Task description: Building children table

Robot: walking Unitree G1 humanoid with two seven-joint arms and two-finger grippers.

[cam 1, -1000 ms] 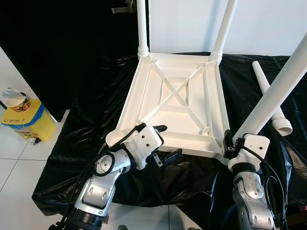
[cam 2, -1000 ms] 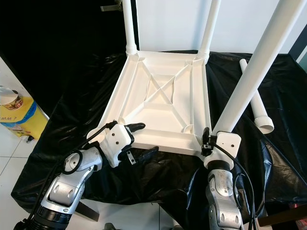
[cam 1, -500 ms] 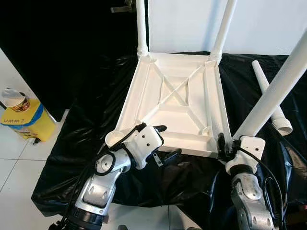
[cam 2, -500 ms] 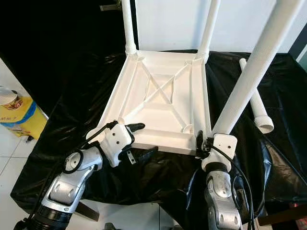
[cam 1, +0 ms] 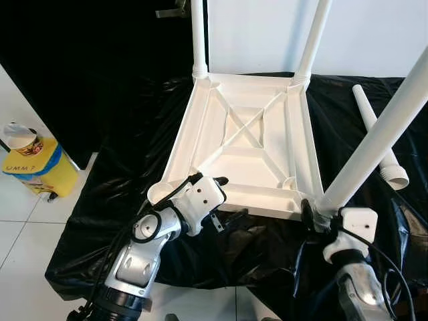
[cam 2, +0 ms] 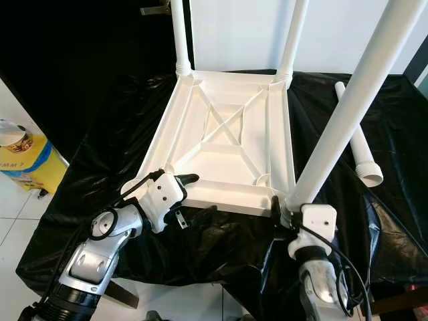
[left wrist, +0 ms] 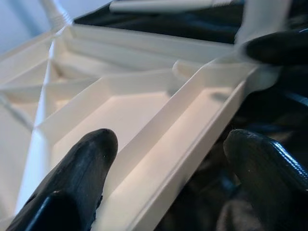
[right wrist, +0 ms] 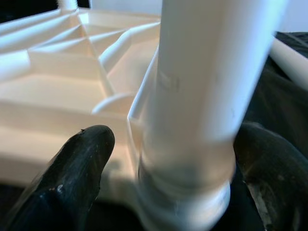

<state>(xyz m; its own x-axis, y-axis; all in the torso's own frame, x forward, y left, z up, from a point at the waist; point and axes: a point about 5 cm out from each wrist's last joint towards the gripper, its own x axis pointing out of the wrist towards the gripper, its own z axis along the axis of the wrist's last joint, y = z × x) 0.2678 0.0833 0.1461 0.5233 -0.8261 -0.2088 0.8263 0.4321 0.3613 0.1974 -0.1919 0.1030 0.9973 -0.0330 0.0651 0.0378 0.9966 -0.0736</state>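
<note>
The white table top (cam 1: 247, 134) lies upside down on a black cloth, with two white legs standing in its far corners. My right gripper (cam 1: 321, 215) is open around a third white leg (cam 1: 366, 150), low near its base. That leg leans to the right, and its foot (right wrist: 192, 192) sits at the top's near right corner. My left gripper (cam 1: 231, 198) is open and straddles the top's near rim (left wrist: 192, 139), one finger inside the frame and one outside. A fourth leg (cam 1: 394, 172) lies loose on the cloth at the right.
The black cloth (cam 1: 120, 167) covers a low surface and hangs over its edges. A yellow box with a paper cup (cam 1: 30, 164) stands on the white tile floor at the left. A white wall and a dark backdrop rise behind.
My right gripper has shifted a little, with the leg's foot still at the near right corner. My left gripper has hardly moved.
</note>
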